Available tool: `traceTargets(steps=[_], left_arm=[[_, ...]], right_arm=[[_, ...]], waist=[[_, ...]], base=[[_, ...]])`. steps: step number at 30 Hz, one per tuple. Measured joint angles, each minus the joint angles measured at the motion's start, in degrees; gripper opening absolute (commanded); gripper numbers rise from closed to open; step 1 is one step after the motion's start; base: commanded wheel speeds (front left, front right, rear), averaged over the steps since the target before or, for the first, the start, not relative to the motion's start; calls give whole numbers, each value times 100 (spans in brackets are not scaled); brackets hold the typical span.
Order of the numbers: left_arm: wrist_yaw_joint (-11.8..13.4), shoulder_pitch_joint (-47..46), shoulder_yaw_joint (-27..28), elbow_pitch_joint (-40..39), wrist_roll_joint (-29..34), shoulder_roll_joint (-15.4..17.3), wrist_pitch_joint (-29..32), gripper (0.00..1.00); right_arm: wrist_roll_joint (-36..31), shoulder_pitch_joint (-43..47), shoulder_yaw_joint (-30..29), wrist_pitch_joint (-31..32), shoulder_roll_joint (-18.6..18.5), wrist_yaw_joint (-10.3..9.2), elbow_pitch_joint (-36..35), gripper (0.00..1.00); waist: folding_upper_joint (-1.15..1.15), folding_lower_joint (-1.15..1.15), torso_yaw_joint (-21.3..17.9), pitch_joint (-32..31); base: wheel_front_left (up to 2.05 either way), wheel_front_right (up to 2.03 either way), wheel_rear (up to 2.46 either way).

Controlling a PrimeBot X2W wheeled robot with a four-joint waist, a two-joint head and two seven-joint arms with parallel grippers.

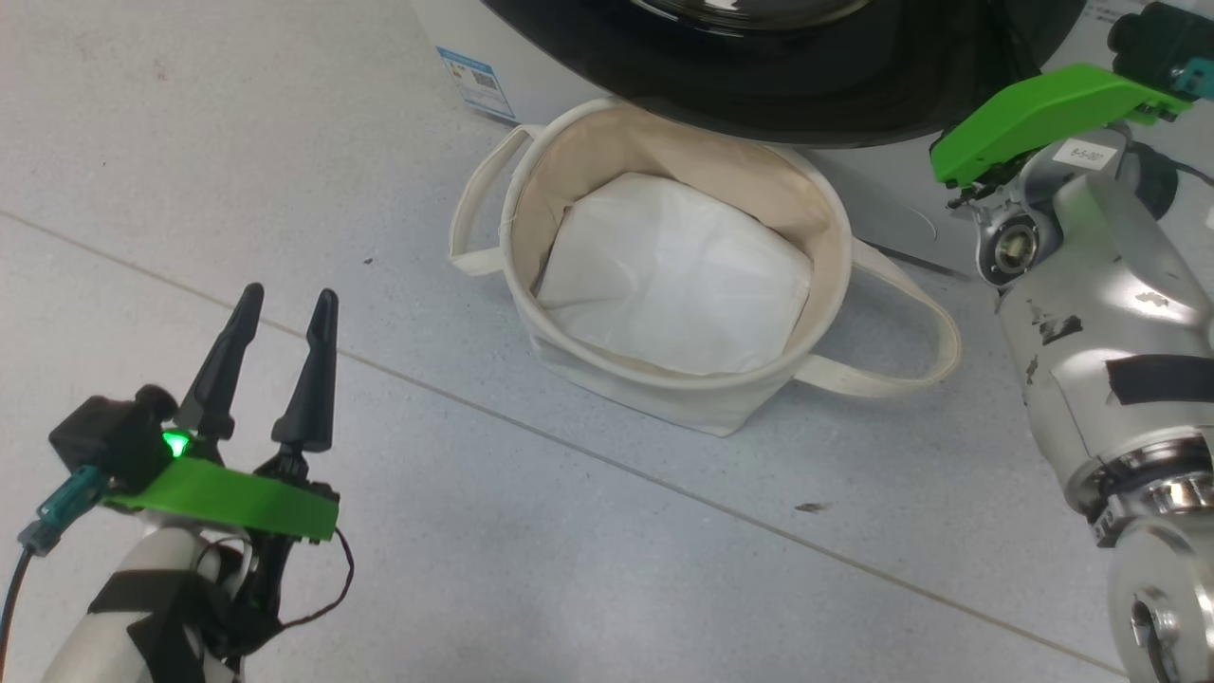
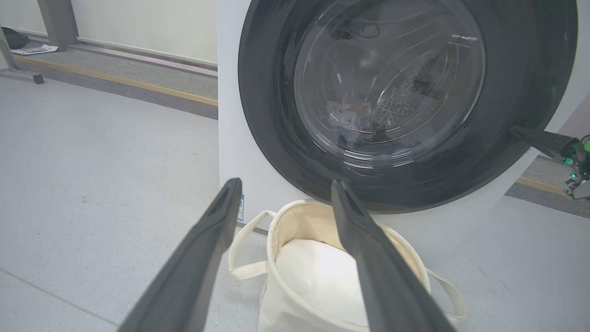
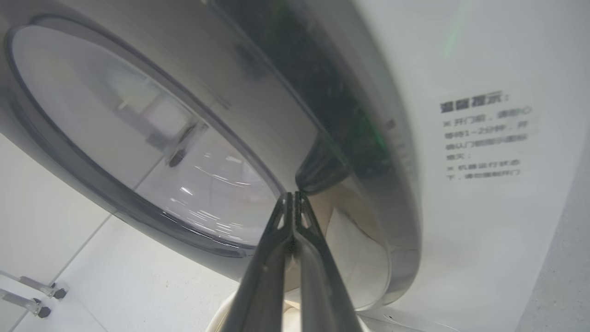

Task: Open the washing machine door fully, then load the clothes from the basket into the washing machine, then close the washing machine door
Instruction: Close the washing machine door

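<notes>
Grey floor [image 1: 237,142]; washing machine [image 3: 484,240] sticker [image 3: 481,133] reads "温馨提示".

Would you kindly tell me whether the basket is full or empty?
Nearly empty: the basket holds just a plain white sheet lying at its bottom.

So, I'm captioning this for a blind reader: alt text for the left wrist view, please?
The washing machine door, black-rimmed with clear glass, faces the camera. Below it stands the cream basket holding a white sheet, framed by the open left claw.
</notes>
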Motion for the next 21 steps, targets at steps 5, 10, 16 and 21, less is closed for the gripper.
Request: traceTargets(steps=[5,10,16,21], left_arm=[[0,-4,7,1,0,-1,0,100],[0,-16,29,32,0,-8,0,100],[0,-5,103,180,0,1,0,100],[0,111,379,332,82,134,0,100]], right_arm=[[-218,-3,-210,0,5,0,-63,0],[-289,12,-267,1,16,1,-126,100],[-108,318,122,0,34,1,-387,100],[185,983,810,-1,-22,-1,-1038,100]], waist=[[0,-1,14,26],[0,0,-8,-37],[1,-1,-114,-288],[1,-1,-301,-608]], base=[[0,0,0],[0,0,0],[0,0,0],[0,0,0]])
